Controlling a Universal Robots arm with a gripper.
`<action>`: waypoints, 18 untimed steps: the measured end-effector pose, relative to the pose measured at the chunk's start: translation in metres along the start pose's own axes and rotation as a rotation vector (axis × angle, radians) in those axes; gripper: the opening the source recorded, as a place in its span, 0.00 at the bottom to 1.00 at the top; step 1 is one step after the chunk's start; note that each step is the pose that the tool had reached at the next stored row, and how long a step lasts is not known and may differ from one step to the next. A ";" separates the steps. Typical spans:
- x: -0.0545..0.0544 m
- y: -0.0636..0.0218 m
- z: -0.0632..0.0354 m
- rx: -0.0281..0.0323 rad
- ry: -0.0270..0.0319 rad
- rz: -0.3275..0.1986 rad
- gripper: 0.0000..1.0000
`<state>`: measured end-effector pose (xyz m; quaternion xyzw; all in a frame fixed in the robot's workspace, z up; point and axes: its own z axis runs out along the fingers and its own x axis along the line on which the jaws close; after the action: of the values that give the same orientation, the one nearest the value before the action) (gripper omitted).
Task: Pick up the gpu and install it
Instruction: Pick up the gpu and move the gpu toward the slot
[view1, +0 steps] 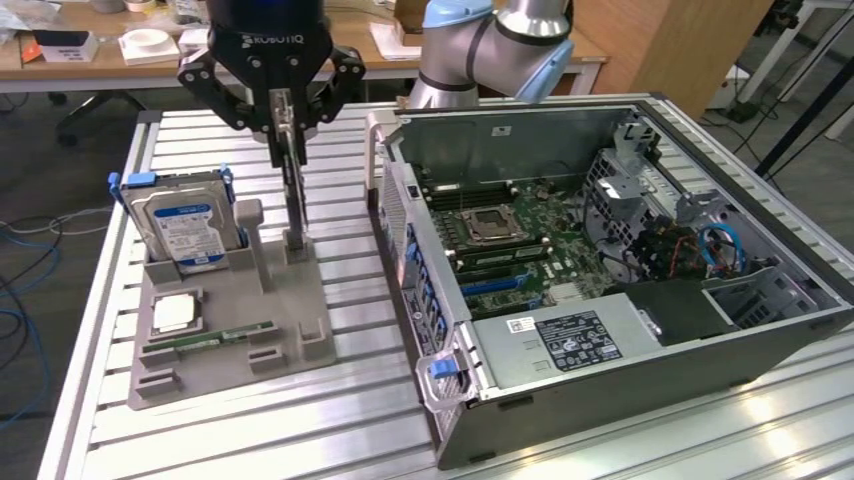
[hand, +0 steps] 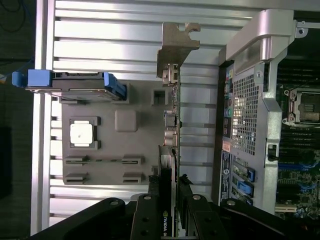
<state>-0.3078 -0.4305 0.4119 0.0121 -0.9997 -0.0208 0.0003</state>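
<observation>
The gpu (view1: 290, 190) is a thin dark card standing on edge, its lower end at a slot of the grey holder (view1: 287, 290). My gripper (view1: 283, 135) hangs straight above it, shut on the card's upper edge with a finger on each flat side. In the wrist view the gpu (hand: 172, 115) runs edge-on away from my gripper (hand: 170, 202), with its silvery end bracket (hand: 176, 45) at the far end. The open computer case (view1: 601, 260) lies at the exterior view's right of the holder, its motherboard (view1: 534, 240) exposed.
The grey holder (hand: 145, 115) also carries a blue-handled hard drive (view1: 187, 220), a square processor chip (view1: 174, 313) and a narrow green memory stick (view1: 214, 337). The case's rear wall (hand: 245, 110) stands close beside the card. The arm's base (view1: 494, 50) rises behind the case.
</observation>
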 end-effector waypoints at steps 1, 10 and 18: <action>-0.001 0.0000 0.0000 0.0000 0.0001 0.000 0.26; -0.009 -0.0002 0.0000 0.0001 0.0001 0.000 0.26; -0.018 -0.0004 0.0000 0.0001 0.0002 0.000 0.26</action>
<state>-0.2900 -0.4305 0.4120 0.0121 -0.9997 -0.0207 0.0004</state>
